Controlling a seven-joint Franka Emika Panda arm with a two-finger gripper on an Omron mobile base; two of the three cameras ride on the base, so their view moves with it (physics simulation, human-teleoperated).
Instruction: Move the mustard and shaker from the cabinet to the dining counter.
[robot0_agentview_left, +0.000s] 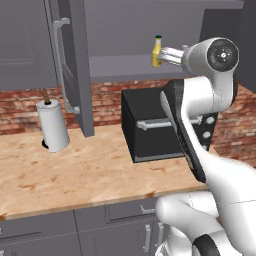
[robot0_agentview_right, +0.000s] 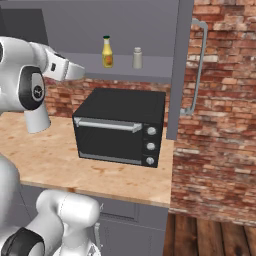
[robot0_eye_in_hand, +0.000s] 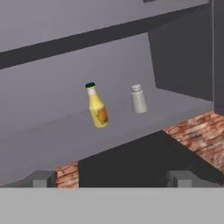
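The mustard (robot0_eye_in_hand: 97, 107), a slim yellow bottle with a dark green cap, stands upright on the lower shelf of the open grey cabinet (robot0_agentview_left: 120, 67). The grey shaker (robot0_eye_in_hand: 138, 99) stands a short way to its right. Both also appear on the shelf from the right base, mustard (robot0_agentview_right: 107, 52) and shaker (robot0_agentview_right: 137, 58). My gripper (robot0_agentview_right: 79, 72) is raised to shelf height in front of the cabinet, still apart from both, and points at them. Its fingertips (robot0_eye_in_hand: 43, 178) stand wide apart, open, with nothing between them. From the left base the gripper (robot0_agentview_left: 164, 56) overlaps the mustard (robot0_agentview_left: 157, 49). The dining counter is out of view.
A black toaster oven (robot0_agentview_right: 120, 127) sits on the wood counter (robot0_agentview_left: 75, 170) right under the shelf. A paper towel roll (robot0_agentview_left: 52, 125) stands at the left. The cabinet doors (robot0_agentview_left: 75, 60) hang open on both sides, the right one (robot0_agentview_right: 177, 60) beside a brick wall.
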